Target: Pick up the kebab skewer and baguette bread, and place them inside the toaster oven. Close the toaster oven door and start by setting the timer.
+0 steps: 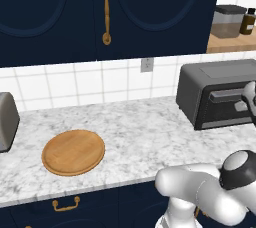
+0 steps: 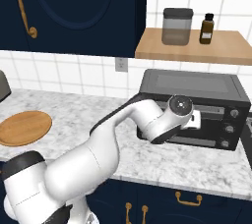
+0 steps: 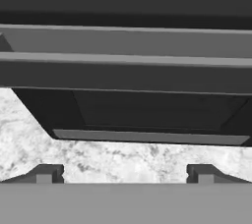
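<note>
Two dark fingertips (image 3: 44, 175) of your gripper (image 3: 124, 175) stand wide apart at the bottom of the hand view, with bare marble counter (image 3: 29, 134) between them and nothing held. Just beyond them you face the oven door (image 3: 147, 112), seen from close, its one bar handle (image 3: 123, 41) running straight across above the window.

From the right base view, your arm reaches across the counter to the oven (image 2: 194, 105), with the hand right in front of the door's upper part. You can count three knobs (image 2: 229, 128) stacked on the oven's right side. One round wooden board (image 1: 73, 152) lies well to the left on the counter, and one silver toaster (image 1: 7, 121) sits at the far left edge. On the shelf (image 2: 197, 48) above the oven stand one grey canister (image 2: 177, 26) and one brown bottle (image 2: 207, 28), side by side.
</note>
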Available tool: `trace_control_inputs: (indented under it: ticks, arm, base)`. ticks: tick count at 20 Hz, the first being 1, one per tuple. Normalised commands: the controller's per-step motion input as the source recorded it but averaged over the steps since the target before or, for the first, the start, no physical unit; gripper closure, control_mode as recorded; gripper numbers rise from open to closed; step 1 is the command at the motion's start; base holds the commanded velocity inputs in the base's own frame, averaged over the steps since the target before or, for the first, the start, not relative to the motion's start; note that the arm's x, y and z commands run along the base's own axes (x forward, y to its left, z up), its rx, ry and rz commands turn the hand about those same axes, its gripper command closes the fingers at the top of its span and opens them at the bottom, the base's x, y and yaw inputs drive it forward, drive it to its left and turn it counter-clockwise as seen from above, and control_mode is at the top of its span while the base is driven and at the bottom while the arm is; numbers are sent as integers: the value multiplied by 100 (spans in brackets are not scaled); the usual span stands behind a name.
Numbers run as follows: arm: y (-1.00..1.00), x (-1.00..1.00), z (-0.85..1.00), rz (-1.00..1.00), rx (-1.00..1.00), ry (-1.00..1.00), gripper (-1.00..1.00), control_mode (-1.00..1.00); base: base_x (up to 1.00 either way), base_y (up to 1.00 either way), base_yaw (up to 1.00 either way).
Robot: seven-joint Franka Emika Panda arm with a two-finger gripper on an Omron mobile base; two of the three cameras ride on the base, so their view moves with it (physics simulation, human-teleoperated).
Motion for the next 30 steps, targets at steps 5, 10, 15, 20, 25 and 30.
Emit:
trace_control_inputs:
  ticks: [5,10,15,20,25,30]
  arm:
    - [-40,-27,22,-1,15,-38,-100,-100]
    - [-76,0,19,-8,13,-44,-100,-100]
    - [-72,6,3,-9,1,-33,-100,-100]
    - [-92,0,7,-5,0,-33,-100,-100]
    - [-69,11,3,7,0,-15,-100,-100]
    - [-72,0,6,11,0,-2,-100,-100]
  base:
    - [0,0,0]
    - [0,0,0]
    - [0,0,0]
    - [0,0,0]
    - [0,0,0]
    - [0,0,0]
